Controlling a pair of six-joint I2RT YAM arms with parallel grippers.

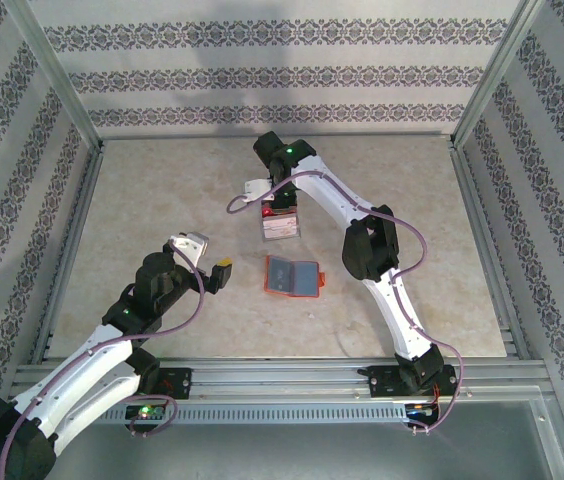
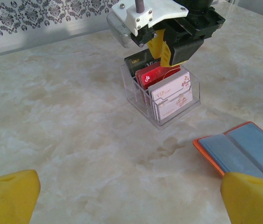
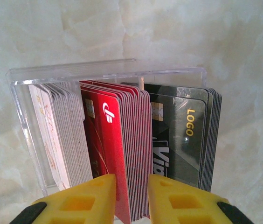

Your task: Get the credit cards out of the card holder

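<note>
The holder (image 1: pixel 293 277) is lying open and flat near the middle of the table (image 1: pixel 162 200), its grey-blue inside facing up and its orange rim showing. Just beyond it, on the far side, the clear tray (image 3: pixel 99 72) is standing with pale, red and black cards upright in it. The right gripper (image 3: pixel 132 200) is hanging over the tray, its yellow fingers a little apart and straddling the red cards (image 3: pixel 108 140); whether they are squeezing them cannot be told. The left gripper (image 2: pixel 131 198) is hovering left of the holder, jaws gaping wide, holding nothing.
</note>
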